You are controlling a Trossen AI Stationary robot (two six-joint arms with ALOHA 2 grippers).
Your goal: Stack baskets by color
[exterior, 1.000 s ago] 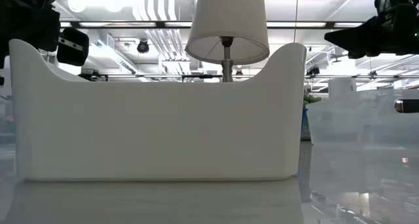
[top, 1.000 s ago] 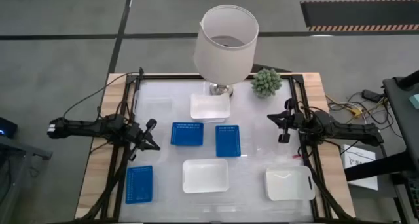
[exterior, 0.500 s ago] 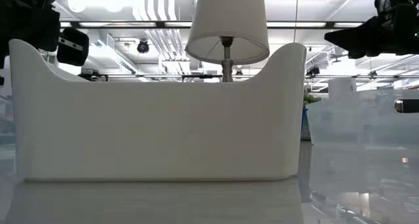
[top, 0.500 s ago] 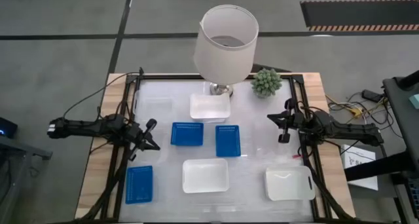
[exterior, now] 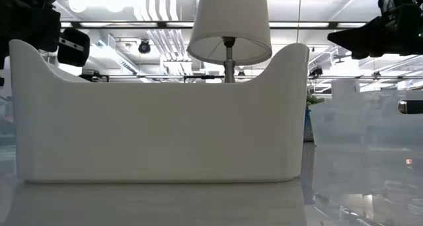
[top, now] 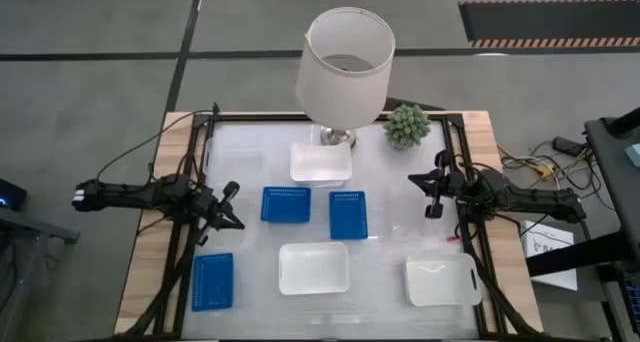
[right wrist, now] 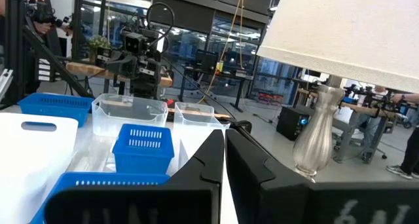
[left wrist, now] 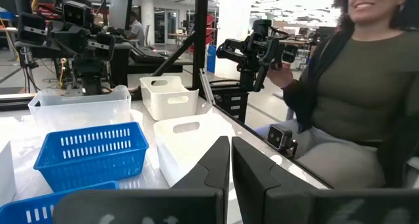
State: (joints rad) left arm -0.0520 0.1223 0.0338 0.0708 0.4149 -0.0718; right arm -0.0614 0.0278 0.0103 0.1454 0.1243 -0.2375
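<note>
Nine baskets lie apart and empty: blue (top: 285, 204) at centre, white (top: 314, 268) toward six o'clock. Left hand (top: 232, 212) at nine o'clock and right hand (top: 430, 194) at three are closed, holding nothing.

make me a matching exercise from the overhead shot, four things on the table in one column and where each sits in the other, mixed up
Things:
1. lamp
2. small green plant
3. lone blue basket
4. white basket with a handle slot

Places:
A. near corner on the left arm's side
B. far edge, about the middle
C. near corner on the right arm's side
D. far edge, just beside the lamp on the right arm's side

Pairs: 1-B, 2-D, 3-A, 4-C
</note>
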